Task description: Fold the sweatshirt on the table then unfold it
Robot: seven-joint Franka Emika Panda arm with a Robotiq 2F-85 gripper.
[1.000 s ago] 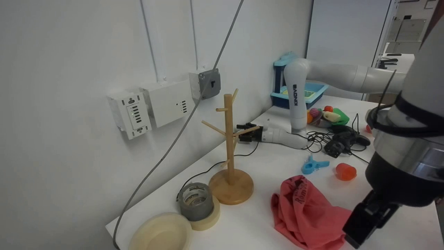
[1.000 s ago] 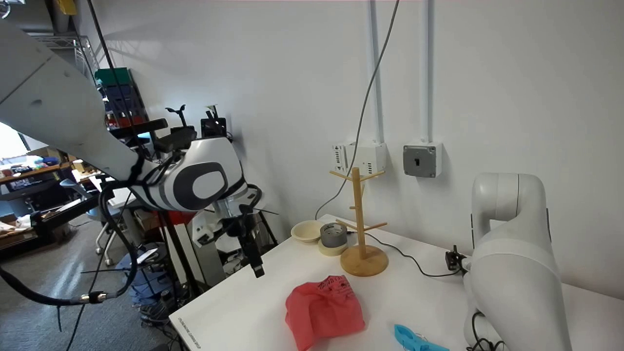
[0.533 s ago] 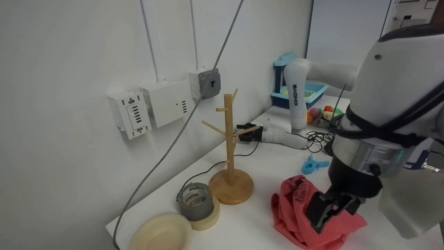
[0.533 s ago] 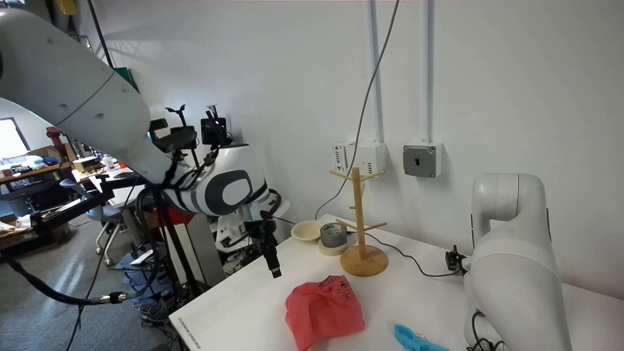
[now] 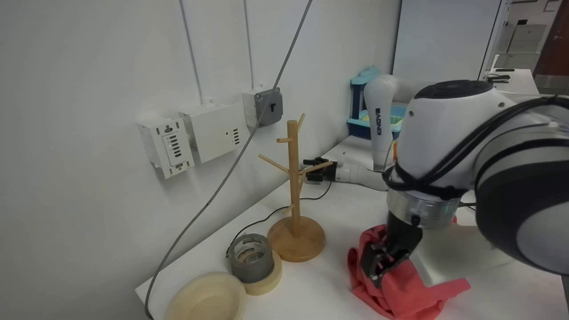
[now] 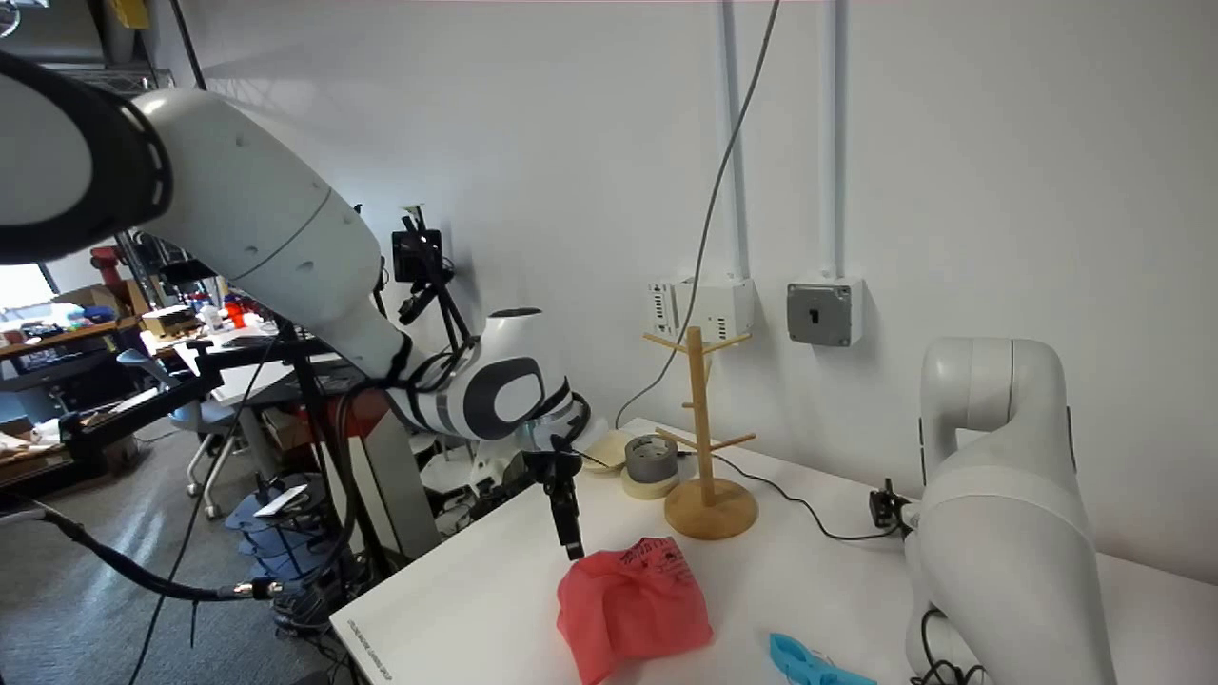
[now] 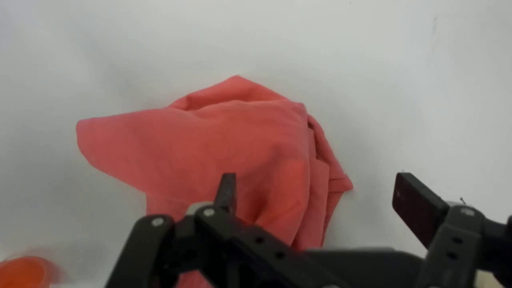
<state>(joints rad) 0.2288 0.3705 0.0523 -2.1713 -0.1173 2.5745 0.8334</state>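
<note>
The coral sweatshirt [image 5: 411,291] lies bunched on the white table [image 5: 318,295], with dark print on its far part in an exterior view [image 6: 657,561]. In the wrist view, folded layers of the sweatshirt [image 7: 192,148] show, with one flap stretching left. My gripper [image 7: 320,196] is open and empty, its fingers wide apart. In the wrist view the left finger overlaps the cloth and the right finger is over bare table. The gripper is over the sweatshirt in an exterior view [image 5: 375,266] and at its far-left edge in an exterior view [image 6: 573,552]. I cannot tell whether it touches the cloth.
A wooden peg stand [image 5: 295,242], stacked tape rolls [image 5: 252,264] and a cream bowl [image 5: 206,298] stand near the wall. Another robot arm [image 6: 999,495] lies on the table. A blue clamp [image 6: 814,663] is near the sweatshirt. An orange cup [image 7: 24,272] shows in the wrist view.
The arm has swung in over the sweatshirt, moving left in an exterior view and right and down in an exterior view. The gripper came closer to the cloth. The sweatshirt has not visibly moved.
</note>
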